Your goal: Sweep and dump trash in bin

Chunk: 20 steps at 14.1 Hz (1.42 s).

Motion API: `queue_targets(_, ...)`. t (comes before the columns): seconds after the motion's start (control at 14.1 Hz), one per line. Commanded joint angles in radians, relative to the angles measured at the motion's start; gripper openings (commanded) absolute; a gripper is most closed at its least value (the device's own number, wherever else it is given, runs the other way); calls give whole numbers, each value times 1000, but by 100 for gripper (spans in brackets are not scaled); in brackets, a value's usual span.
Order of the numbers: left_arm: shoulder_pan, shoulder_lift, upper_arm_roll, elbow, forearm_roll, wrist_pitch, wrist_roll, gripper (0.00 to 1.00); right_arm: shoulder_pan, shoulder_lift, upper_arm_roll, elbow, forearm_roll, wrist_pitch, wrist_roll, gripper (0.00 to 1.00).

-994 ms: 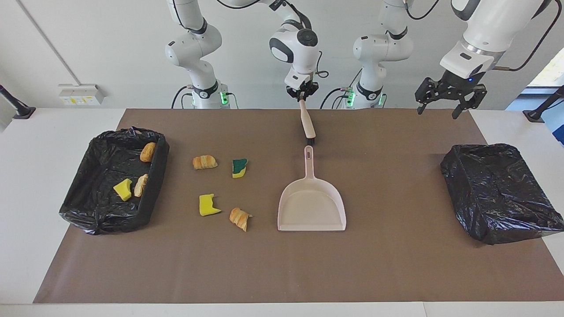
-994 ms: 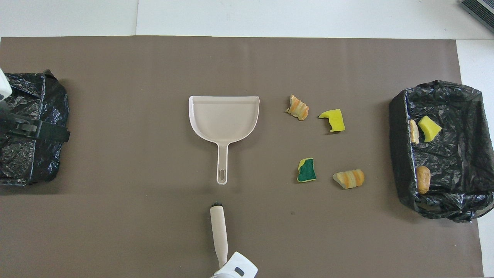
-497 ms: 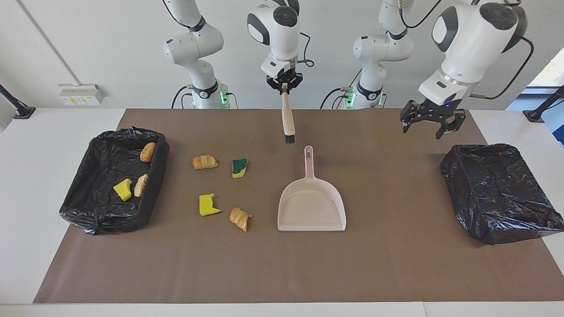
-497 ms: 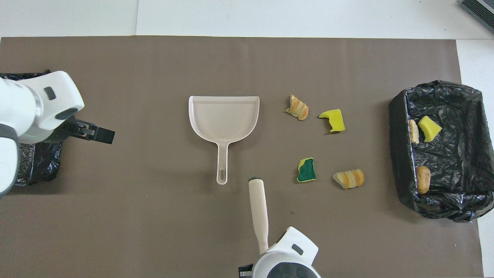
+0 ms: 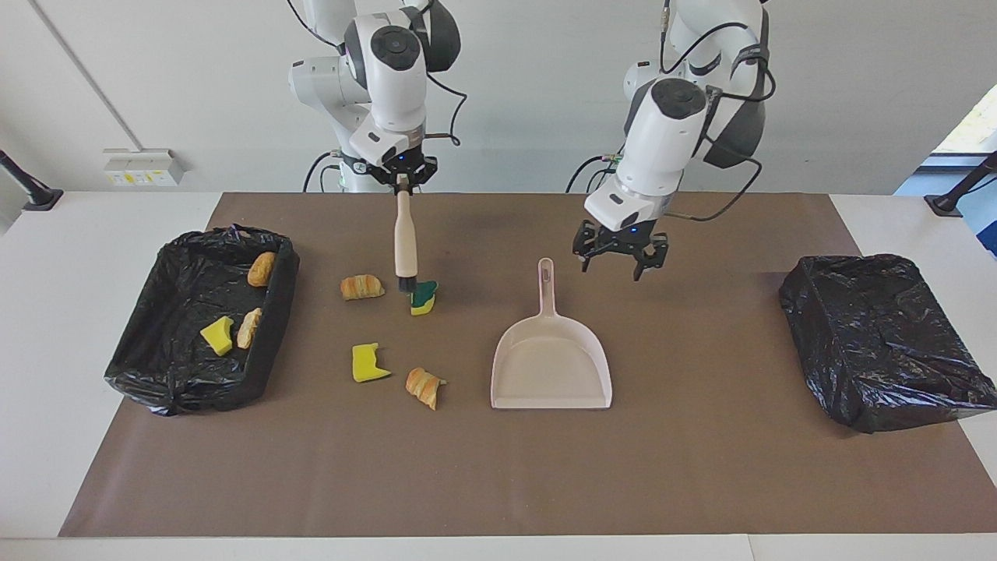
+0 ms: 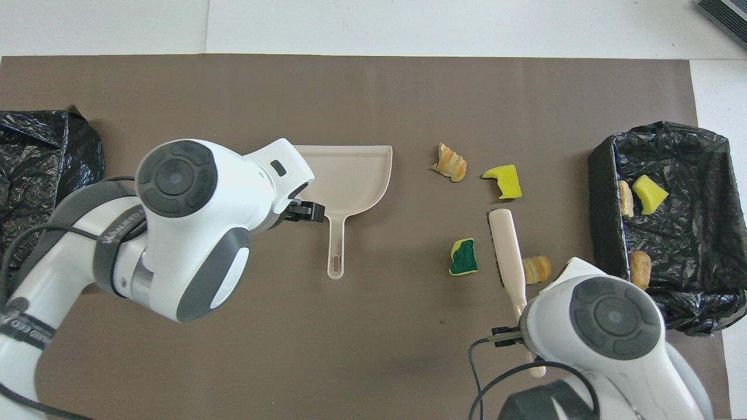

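My right gripper (image 5: 403, 178) is clamped shut on the near end of the long beige plastic brush (image 5: 404, 241), which is held roughly level, pointing away from me, with its dark bristles down. The bristles are over the mat just beside the green-topped yellow sponge bit (image 5: 423, 298); they do not touch it. My left gripper (image 5: 619, 261) hangs in the air with its fingers spread apart and holding nothing, over the brown mat (image 5: 701, 467) close beside the handle of the beige plastic dustpan (image 5: 551, 366).

Nearest to me among the loose trash are a golden-brown striped bread piece (image 5: 362, 287) and the green-topped sponge bit beside it, both toward my right arm's end of the table. In the overhead view the brush covers part of that bread piece (image 6: 536, 269). Farther from me lie a yellow sponge bit (image 5: 368, 363) and a second striped bread piece (image 5: 424, 386), near each other but apart.

The dustpan lies flat on the mat, its handle pointing toward me and its open mouth away from me, with nothing in it.

At my right arm's end of the table sits the bin lined with a black plastic bag (image 5: 163, 374). In it are a brown bread roll (image 5: 262, 268), a pale bread piece (image 5: 249, 327) and a yellow sponge wedge (image 5: 218, 335). At my left arm's end lies a crumpled black plastic bag (image 5: 884, 339) over a box shape.
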Motion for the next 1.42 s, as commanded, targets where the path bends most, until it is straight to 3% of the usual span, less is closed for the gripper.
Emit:
queue_targets(0.0, 3, 103, -66, 11, 93, 75, -189, 100, -159, -15, 17, -50, -91, 17, -147, 0)
queue_targets(0.28, -8, 154, -94, 3, 138, 100, -249, 100, -221, 13, 17, -130, -179, 120, -165, 0)
queue_targets(0.64, -34, 156, -94, -69, 138, 132, -251, 100, -213, 62, 27, -179, -135, 157, -157, 0)
queue_targets(0.78, -42, 156, -96, -80, 136, 141, -251, 81, -199, 108, 28, -175, -37, 166, -155, 0)
queue_targets(0.85, -48, 156, -94, -78, 138, 138, -251, 62, -158, 111, 28, -170, 25, 175, -154, 0)
queue_targets(0.92, -47, 156, -94, -74, 157, 127, -238, 34, -102, 126, 28, -164, 72, 196, -140, 0)
queue_targets(0.99, -47, 156, -94, -71, 240, 126, -234, 21, -60, 157, 28, -147, 92, 222, -107, 0)
queue_targets(1.21, -39, 148, -94, -66, 320, 119, -194, 1, -14, 257, 28, -43, 175, 226, -77, 0)
queue_targets(1.35, -22, 124, -93, -66, 319, 98, -78, 0, 6, 294, 28, 18, 226, 207, -74, 0)
